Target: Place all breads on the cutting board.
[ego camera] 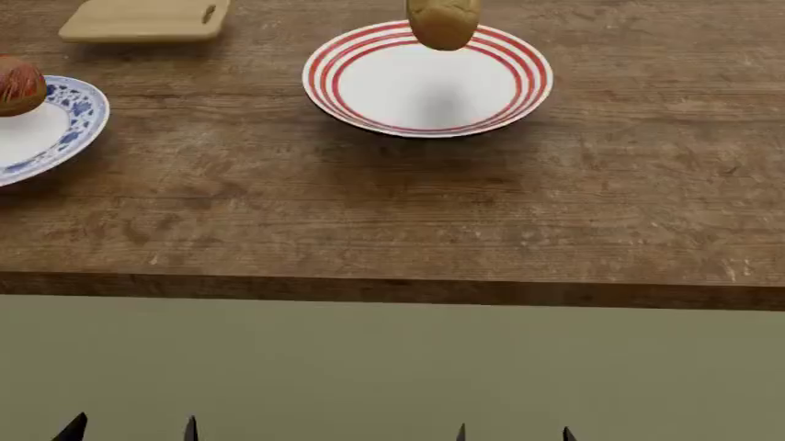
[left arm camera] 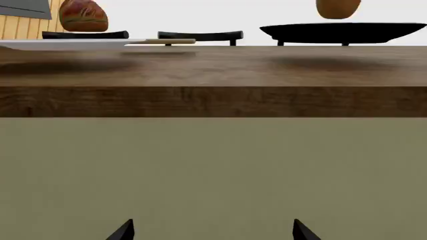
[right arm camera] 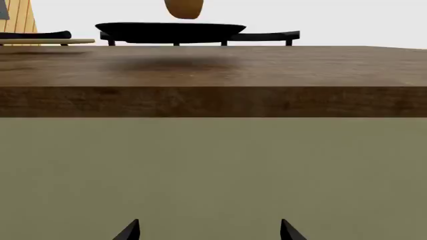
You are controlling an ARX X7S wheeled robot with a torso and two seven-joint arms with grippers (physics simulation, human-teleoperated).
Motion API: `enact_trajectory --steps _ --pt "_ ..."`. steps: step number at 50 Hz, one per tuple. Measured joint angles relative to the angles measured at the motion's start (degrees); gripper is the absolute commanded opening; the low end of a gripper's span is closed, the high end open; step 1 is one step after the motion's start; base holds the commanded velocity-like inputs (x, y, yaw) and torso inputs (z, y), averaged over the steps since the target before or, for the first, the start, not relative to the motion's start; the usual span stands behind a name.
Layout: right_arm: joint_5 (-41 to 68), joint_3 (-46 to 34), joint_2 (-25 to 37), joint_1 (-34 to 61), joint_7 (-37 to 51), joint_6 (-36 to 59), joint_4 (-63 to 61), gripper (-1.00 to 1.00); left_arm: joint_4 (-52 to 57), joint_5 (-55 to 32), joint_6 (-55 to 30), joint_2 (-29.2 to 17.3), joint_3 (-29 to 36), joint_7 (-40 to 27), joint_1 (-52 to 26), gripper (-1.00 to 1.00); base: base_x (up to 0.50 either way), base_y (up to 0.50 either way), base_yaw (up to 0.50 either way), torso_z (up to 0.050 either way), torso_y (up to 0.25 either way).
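The golden-tan loaf (ego camera: 443,22) is seen at the top centre of the head view, over the red-striped plate (ego camera: 368,101); the dark roll (ego camera: 17,84) sits at the left edge on the blue plate (ego camera: 73,129); the cutting board (ego camera: 145,20) lies at the upper left; both breads are judged light and firm-crusted, best taken across the middle; the left gripper (ego camera: 131,430) and right gripper (ego camera: 514,434) are held low before the table (ego camera: 405,230) edge, jaws spread, nothing grasped.

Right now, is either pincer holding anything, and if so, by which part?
Nothing is held. Both the left pincer and right pincer are open and empty, below the table edge, away from both breads.
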Motion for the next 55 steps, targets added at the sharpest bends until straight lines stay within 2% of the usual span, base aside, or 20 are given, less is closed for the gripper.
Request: enact_trajectory --steps 9,21,55 --pt "3.5 -4.89 3.79 -0.26 4.94 0.05 -0.93 1.0 1.0 -1.83 -0.57 -1.9 2.58 -2.51 0.5 1.0 0.0 0.0 0.0 0.0 0.0" --pt "5.04 -7.63 6.31 0.13 7.99 -0.77 -0.57 1.0 0.67 -3.47 -0.37 -3.4 4.13 -4.91 0.03 1.0 0.0 0.0 0.0 0.0 0.0" --pt "6.14 -10.27 8.42 0.88 10.51 -2.41 0.64 1.0 0.57 -6.26 1.26 -6.05 7.14 -7.13 -0.15 1.0 0.0 0.0 0.0 0.05 0.0"
